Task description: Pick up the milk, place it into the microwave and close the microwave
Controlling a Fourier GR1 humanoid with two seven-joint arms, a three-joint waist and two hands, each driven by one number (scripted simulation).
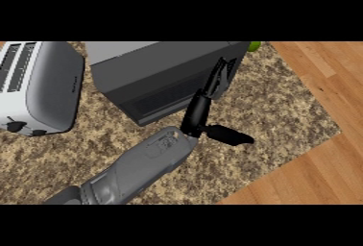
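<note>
Near the middle of the view, my left hand (197, 115) stands against the front right corner of the microwave (163, 62). My grey forearm (142, 168) comes in from the lower left edge and slants up and to the right across the speckled brown surface (291, 110). From the wrist the hand turns further away from me, so it shows nearly edge-on, thin and black.

My fingers (216, 79) are straight and held together. They point to the far side and lie along the right end of the microwave's dark door (159, 101), with their tips close to the top edge of the box. I cannot tell whether they press on it or only lie beside it. My thumb (228, 135) sticks out on its own, to the right and toward me, over bare surface. The hand is open and holds nothing.

The door looks flush with the microwave's body. I cannot see the milk anywhere, and the dark front lets nothing inside show through.

A silver toaster (35, 86) stands on the surface to the left of the microwave, close beside it, with its black knobs on the near end. At the microwave's far right corner a small green thing (255, 45) peeks out; I cannot tell what it is. To the right and near right the surface ends, and a wooden floor (319, 178) shows past its edge.
</note>
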